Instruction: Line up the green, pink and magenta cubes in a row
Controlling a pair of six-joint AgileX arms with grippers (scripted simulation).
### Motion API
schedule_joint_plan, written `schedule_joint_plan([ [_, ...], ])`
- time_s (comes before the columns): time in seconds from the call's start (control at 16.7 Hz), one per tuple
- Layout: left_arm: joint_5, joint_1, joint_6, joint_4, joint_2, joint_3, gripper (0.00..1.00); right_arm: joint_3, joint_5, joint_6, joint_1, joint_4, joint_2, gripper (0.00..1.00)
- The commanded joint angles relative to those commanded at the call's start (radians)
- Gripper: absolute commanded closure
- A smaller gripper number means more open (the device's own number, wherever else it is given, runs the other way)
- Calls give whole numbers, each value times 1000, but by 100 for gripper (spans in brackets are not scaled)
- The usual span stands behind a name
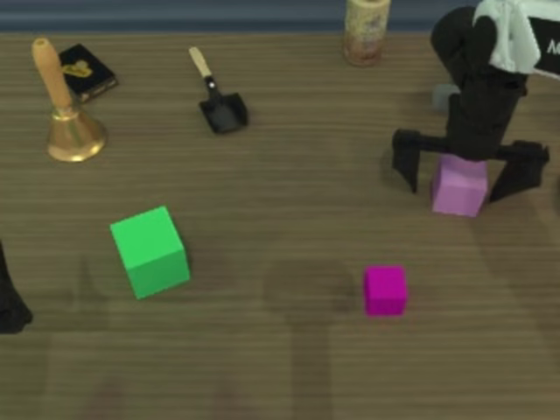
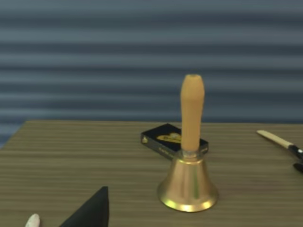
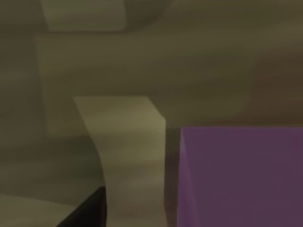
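Toward the right of the table sits the pale lilac-pink cube point(image 1: 458, 186). My right gripper point(image 1: 461, 182) hangs open over it, one finger point(image 1: 406, 163) on each side and neither touching. The right wrist view shows the pink cube point(image 3: 241, 175) close up, with a gap between it and one dark finger point(image 3: 90, 213). The large green cube point(image 1: 150, 251) rests at the left of centre, turned slightly. The small magenta cube point(image 1: 385, 290) lies in front of the pink one, nearer the middle. My left gripper point(image 1: 9, 306) is parked at the left edge, open, with one finger point(image 2: 92, 213) showing.
A brass bell with a wooden handle point(image 1: 68, 114) and a small black box point(image 1: 86, 72) stand at the back left. A black trowel point(image 1: 220, 98) lies at the back centre, and a tan bottle point(image 1: 366, 31) stands behind the right arm.
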Motion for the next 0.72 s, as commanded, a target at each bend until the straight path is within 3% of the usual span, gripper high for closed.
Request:
schedule_joint_plan([
  [0.06,0,0,0,0,0,0,0,0,0,0,0,0,0,0],
  [0.72,0,0,0,0,0,0,0,0,0,0,0,0,0,83],
])
